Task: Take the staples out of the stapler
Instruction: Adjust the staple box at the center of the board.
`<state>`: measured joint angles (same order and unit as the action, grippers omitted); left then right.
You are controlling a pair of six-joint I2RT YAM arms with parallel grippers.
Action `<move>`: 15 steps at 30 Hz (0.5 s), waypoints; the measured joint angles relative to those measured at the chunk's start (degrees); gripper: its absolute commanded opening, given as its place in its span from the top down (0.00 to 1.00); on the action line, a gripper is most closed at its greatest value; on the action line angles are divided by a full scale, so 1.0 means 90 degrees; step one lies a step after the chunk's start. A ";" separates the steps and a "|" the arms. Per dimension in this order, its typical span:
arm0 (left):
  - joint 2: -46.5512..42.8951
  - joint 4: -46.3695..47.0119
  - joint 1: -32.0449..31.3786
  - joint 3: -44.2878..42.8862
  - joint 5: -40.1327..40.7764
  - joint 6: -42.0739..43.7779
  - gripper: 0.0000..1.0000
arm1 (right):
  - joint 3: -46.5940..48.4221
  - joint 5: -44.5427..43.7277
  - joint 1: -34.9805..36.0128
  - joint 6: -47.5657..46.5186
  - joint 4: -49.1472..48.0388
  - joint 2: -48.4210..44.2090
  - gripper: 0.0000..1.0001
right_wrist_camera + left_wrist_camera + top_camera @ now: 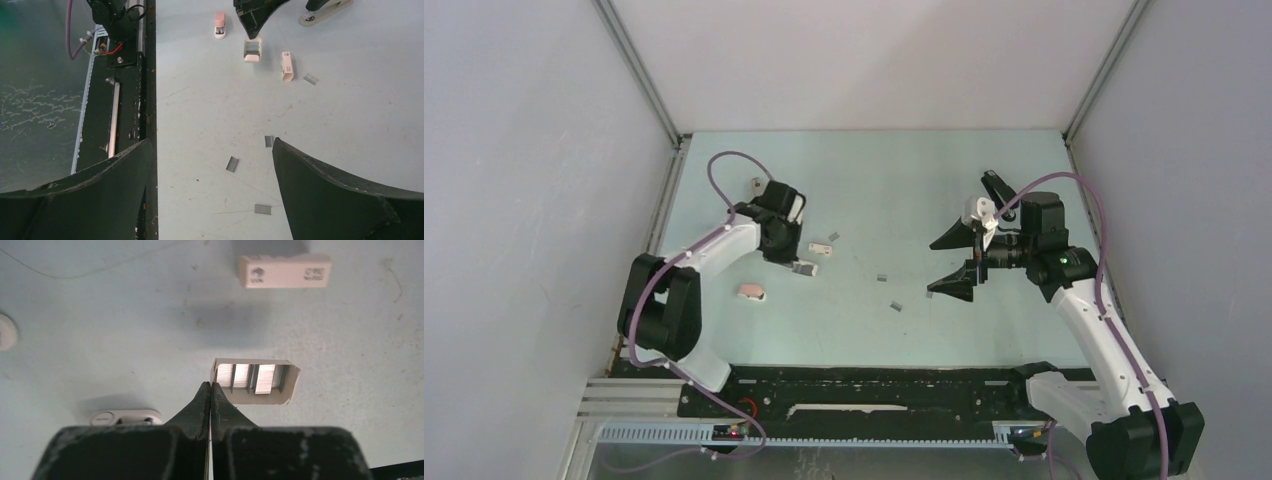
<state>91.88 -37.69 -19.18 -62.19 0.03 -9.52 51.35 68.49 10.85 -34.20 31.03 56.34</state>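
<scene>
My left claw (210, 390) was pinched shut on the thin wall of the open box (255, 382). The right claw (932, 269) gaped wide and empty above loose staples (896, 306) mid-table. The stapler (327, 10) lay far left, beyond the left claw and well apart from the right, so I judged the left arm nearer; its axis ran slantwise to the right claw's view.

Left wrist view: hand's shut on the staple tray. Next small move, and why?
Probably keep the left hand shut and carry on moving the staple tray: its tips already grip the tray's thin edge.
</scene>
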 measured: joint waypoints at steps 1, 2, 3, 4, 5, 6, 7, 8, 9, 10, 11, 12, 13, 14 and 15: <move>-0.0039 0.0002 -0.0151 0.0051 0.0078 -0.0136 1.00 | 0.0000 0.0000 0.0000 0.0000 0.0000 -0.0007 0.00; -0.0075 0.0000 -0.0311 0.0100 0.0165 -0.0291 1.00 | 0.0000 0.0000 0.0000 0.0000 0.0000 -0.0012 0.00; -0.0109 0.0005 -0.0449 0.0134 0.0243 -0.0430 1.00 | 0.0000 0.0000 0.0000 0.0000 0.0000 -0.0015 0.00; -0.0155 0.0002 -0.0631 0.0170 0.0367 -0.0612 1.00 | 0.0000 0.0000 0.0000 -0.0002 0.0000 -0.0017 0.00; -0.0199 0.0002 -0.0801 0.0192 0.0481 -0.0777 1.00 | 0.0000 0.0000 0.0000 -0.0002 0.0002 -0.0019 0.00; -0.0255 0.0010 -0.0991 0.0211 0.0624 -0.0979 1.00 | 0.0000 0.0000 0.0000 -0.0002 0.0002 -0.0022 0.00; -0.0318 0.0039 -0.1180 0.0240 0.0770 -0.1183 1.00 | 0.0000 0.0000 0.0000 -0.0002 0.0002 -0.0022 0.00; -0.0393 0.0078 -0.1370 0.0277 0.0908 -0.1406 1.00 | 0.0000 0.0000 0.0000 -0.0002 0.0002 -0.0022 0.00; -0.0449 0.0107 -0.1503 0.0311 0.1013 -0.1586 1.00 | 0.0000 0.0000 0.0000 -0.0005 0.0002 -0.0022 0.00; -0.0525 0.0199 -0.1668 0.0376 0.1149 -0.1826 1.00 | 0.0000 0.0000 0.0000 -0.0005 0.0005 -0.0022 0.00; -0.0588 0.0279 -0.1809 0.0449 0.1258 -0.2072 1.00 | 0.0000 0.0000 0.0000 -0.0007 0.0005 -0.0022 0.00; -0.0636 0.0359 -0.1926 0.0534 0.1365 -0.2324 1.00 | 0.0000 0.0000 0.0000 -0.0010 0.0007 -0.0022 0.00; -0.0665 0.0413 -0.2004 0.0607 0.1447 -0.2538 1.00 | 0.0000 0.0000 0.0000 -0.0012 0.0007 -0.0022 0.00; -0.0687 0.0476 -0.2091 0.0697 0.1547 -0.2795 1.00 | 0.0000 0.0000 0.0002 -0.0015 0.0007 -0.0022 0.00; -0.0697 0.0532 -0.2191 0.0797 0.1664 -0.3089 1.00 | 0.0000 0.0000 0.0002 -0.0017 0.0007 -0.0022 0.00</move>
<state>85.60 -32.91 -38.89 -55.02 15.00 -37.32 51.35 68.49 10.87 -34.35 31.09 56.14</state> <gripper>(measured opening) 0.004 0.993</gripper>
